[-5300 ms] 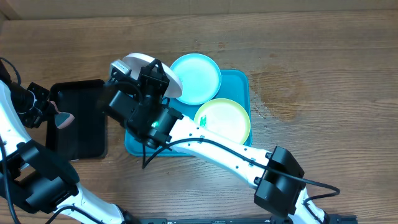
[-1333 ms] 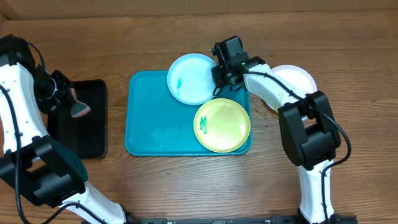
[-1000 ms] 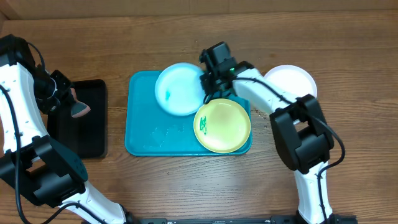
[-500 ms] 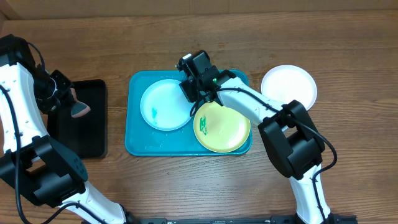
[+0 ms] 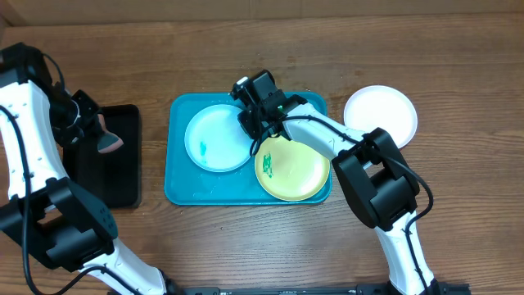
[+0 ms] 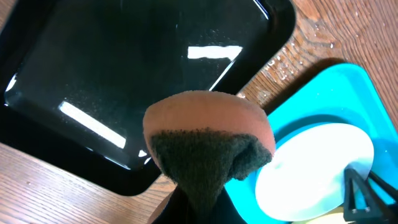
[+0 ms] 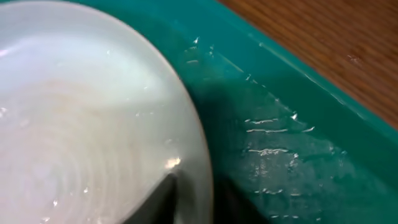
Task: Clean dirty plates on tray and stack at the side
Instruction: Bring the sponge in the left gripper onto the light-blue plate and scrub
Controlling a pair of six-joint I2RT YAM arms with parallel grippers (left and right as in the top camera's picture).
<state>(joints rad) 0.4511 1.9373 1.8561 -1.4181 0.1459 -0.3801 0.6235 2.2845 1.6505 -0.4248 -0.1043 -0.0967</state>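
A light blue plate (image 5: 217, 138) with a small green smear lies flat on the left half of the turquoise tray (image 5: 184, 184). My right gripper (image 5: 252, 131) sits at its right rim. In the right wrist view the plate's rim (image 7: 186, 143) runs between the two fingers, and I cannot tell whether they pinch it. A yellow-green plate (image 5: 292, 166) with a green smear lies at the tray's right. The white plate (image 5: 380, 115) rests on the table right of the tray. My left gripper (image 5: 97, 138) is shut on a sponge (image 6: 208, 143), held above the black tray's right edge.
The black tray (image 5: 106, 172) lies left of the turquoise tray, with a narrow strip of table between them. Water drops glisten on the turquoise tray's floor (image 7: 280, 143). The right arm stretches from the front right over the yellow-green plate.
My right gripper dragged the light blue plate from the tray's back right corner to its left half, then stopped there. The left gripper with the sponge shifted slightly right.
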